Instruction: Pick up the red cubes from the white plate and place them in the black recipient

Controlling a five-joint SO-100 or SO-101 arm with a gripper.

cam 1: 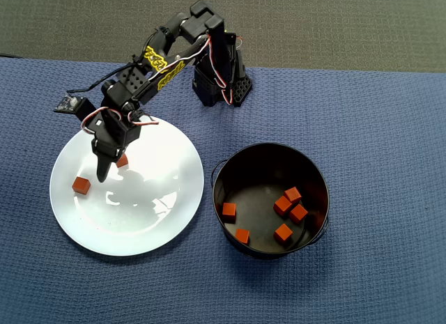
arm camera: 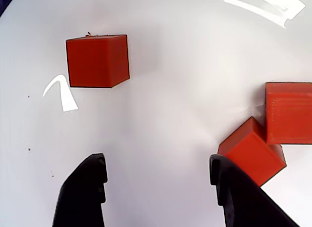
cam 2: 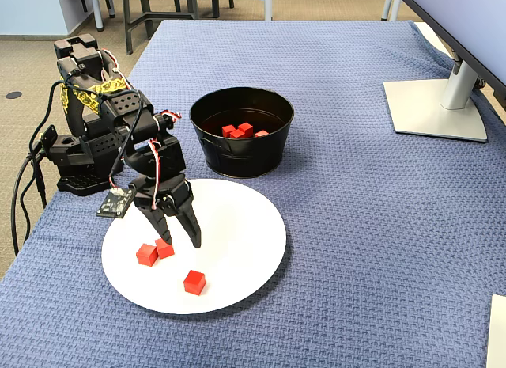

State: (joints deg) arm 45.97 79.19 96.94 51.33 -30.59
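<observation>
Three red cubes (cam 2: 194, 282) on white plate (cam 2: 253, 225) under spread, empty gripper (cam 2: 179, 240); more cubes in black recipient (cam 2: 241, 158).

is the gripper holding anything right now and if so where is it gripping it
Nothing is held. The gripper is open over the white plate, its fingers empty; the red cubes lie loose on it.

I worked in what looked like an office or a lab room. My counter (cam 2: 379, 186) wore a blue woven cloth, and at its far right corner stood the grey foot of a monitor (cam 2: 439, 107). Beyond the counter lay tan carpet (cam 2: 32, 59), with chair or table legs (cam 2: 146, 12) standing on it.
</observation>
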